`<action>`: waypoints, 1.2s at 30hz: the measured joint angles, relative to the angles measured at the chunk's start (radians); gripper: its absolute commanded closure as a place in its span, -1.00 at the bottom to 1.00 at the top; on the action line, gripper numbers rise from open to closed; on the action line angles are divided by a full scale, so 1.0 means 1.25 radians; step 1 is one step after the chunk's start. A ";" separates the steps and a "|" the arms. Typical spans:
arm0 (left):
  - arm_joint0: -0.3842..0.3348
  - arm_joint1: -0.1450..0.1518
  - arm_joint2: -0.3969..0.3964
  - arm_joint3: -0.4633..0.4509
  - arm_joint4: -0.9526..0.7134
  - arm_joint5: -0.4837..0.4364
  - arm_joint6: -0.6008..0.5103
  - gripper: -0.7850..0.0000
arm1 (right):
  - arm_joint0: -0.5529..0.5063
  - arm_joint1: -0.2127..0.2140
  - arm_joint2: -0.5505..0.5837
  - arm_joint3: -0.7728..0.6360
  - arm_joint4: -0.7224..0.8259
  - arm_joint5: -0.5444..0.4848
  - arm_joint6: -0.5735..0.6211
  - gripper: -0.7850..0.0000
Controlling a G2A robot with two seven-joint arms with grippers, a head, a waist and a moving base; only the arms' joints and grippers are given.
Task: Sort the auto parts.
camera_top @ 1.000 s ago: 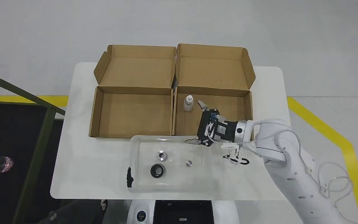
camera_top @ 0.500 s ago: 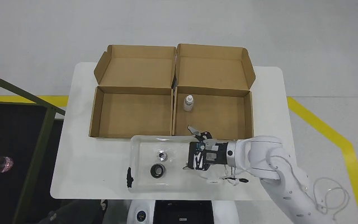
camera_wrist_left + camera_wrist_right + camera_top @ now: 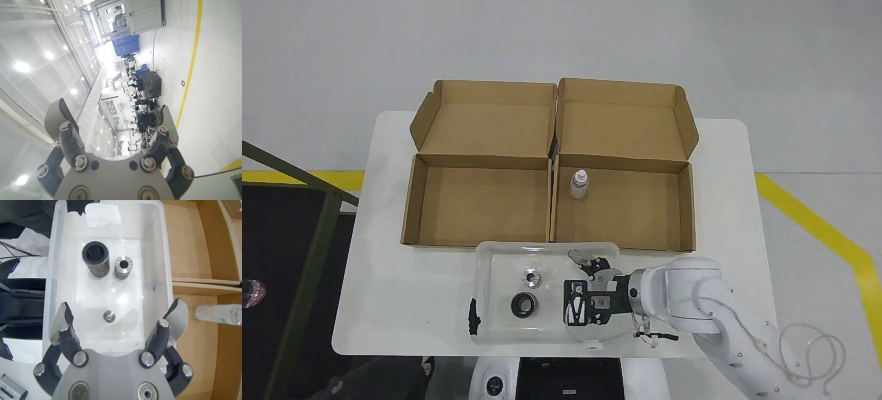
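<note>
The right arm (image 3: 702, 295) is hovering over the clear tray (image 3: 542, 245) at the bench's (image 3: 392, 300) 6 o'clock edge, its jaws spread wide and empty just above a small steel stud (image 3: 109, 316). Toward the tray's 9 o'clock end a linear bearing (image 3: 96, 259) and a steel bushing (image 3: 123, 267) are standing side by side. A white bottle (image 3: 580, 183) is sitting in the cardboard box (image 3: 642, 215) at 1 o'clock. The left arm's jaws are gaping too, holding nothing. A pick seems to be starting: next comes dropping squarely over the stud and closing.
</note>
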 measured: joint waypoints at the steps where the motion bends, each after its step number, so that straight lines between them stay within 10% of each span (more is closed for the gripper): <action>1: 0.000 0.000 0.000 0.000 0.000 0.000 0.000 -1.00 | 0.003 0.000 -0.008 0.003 -0.002 0.002 0.007 -1.00; 24: 0.000 0.000 0.000 0.000 0.000 0.000 0.000 -1.00 | 0.053 -0.010 -0.114 0.036 -0.080 0.069 0.125 -1.00; 36: 0.000 0.000 0.000 0.000 0.000 0.000 0.000 -1.00 | 0.076 -0.017 -0.156 0.054 -0.085 0.078 0.166 -0.03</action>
